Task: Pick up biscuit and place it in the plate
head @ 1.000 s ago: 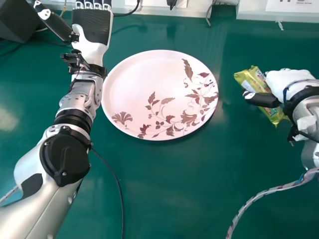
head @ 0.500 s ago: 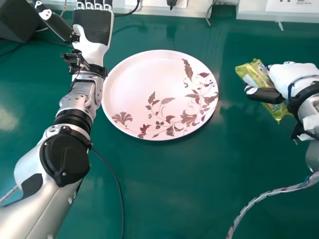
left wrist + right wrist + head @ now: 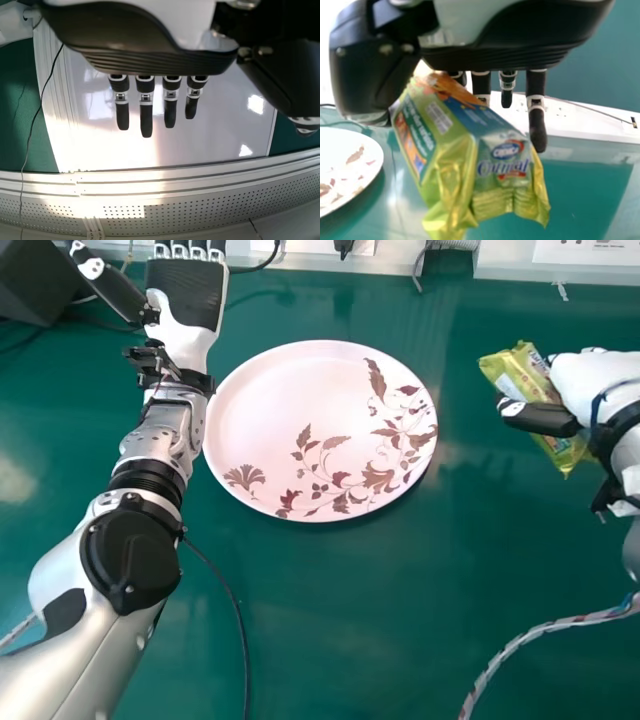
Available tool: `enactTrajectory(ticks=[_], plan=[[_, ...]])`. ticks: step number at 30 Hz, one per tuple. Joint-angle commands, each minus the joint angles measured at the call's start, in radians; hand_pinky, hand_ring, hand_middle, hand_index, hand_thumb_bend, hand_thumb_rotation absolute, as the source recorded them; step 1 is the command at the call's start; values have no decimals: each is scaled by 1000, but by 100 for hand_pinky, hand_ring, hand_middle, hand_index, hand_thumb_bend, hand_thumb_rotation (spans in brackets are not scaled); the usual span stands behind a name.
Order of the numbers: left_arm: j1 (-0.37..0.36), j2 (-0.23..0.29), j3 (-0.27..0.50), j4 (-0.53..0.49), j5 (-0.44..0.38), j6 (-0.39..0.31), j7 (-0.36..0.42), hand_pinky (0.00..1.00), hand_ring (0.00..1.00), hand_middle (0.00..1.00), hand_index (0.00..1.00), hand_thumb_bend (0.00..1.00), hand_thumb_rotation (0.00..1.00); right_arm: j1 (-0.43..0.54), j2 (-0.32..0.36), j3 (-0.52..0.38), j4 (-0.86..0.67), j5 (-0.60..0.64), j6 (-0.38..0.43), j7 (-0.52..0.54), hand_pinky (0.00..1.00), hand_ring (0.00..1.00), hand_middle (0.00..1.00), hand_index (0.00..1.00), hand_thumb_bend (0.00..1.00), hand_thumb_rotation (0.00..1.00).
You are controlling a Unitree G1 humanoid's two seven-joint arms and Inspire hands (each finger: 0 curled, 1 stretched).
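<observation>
Holding one biscuit packet, yellow-green, tilted: my right hand, partly closed, pinching it between thumb and fingers. The packet was over the green table, to the right of the plate and apart from it. One plate, round, pale pink, brown-leafed: lay on the table. One left hand, mine: was open, empty, straight-fingered, near the plate's far left side.

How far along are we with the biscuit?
The pickup looks done: the right hand has the biscuit pinched against its thumb, seemingly clear of the table. In hand now is the carry, with the packet off to the right of the plate. Left to do: bring it over the plate, lower it and let go.
</observation>
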Motion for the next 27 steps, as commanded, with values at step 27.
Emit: enactTrajectory(ticks=[27], plan=[[-16,-4,-8,4,7,-20,-13,79,80,92,95,100,71,-39,25,-31,-168,-72,-13,67,31,41,49,55,46,0]])
